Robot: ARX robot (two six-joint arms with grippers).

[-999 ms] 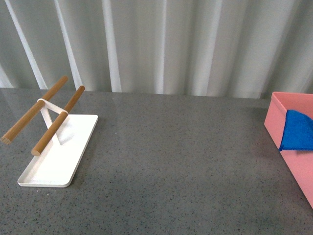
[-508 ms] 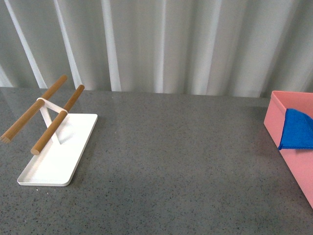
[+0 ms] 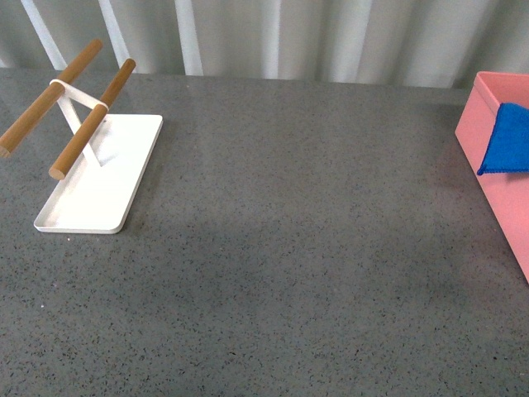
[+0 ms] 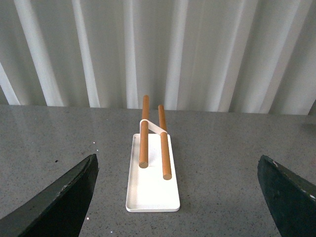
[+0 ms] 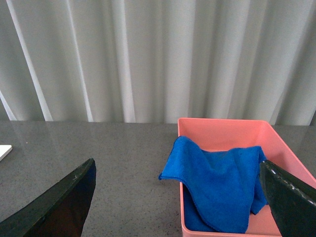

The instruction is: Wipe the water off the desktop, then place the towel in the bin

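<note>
The blue towel point(image 5: 217, 185) lies in the salmon-pink bin point(image 5: 232, 132), with one corner draped over the bin's wall onto the desktop side. In the front view the bin point(image 3: 494, 169) stands at the right edge with the towel point(image 3: 507, 141) hanging over its rim. The dark grey speckled desktop point(image 3: 289, 248) shows no water I can make out. My right gripper point(image 5: 177, 197) is open, held back from the bin, nothing between its fingers. My left gripper point(image 4: 177, 197) is open, facing the white tray. Neither arm shows in the front view.
A flat white tray point(image 3: 99, 178) with two wooden bars point(image 3: 87, 112) on a white stand sits at the desktop's left; the left wrist view shows the tray point(image 4: 150, 190) straight ahead. A pale pleated curtain point(image 3: 273, 33) closes off the back.
The front view has tilted downward: tray, bin and curtain all sit higher in the picture than before. The towel and bin have not shifted relative to each other.
</note>
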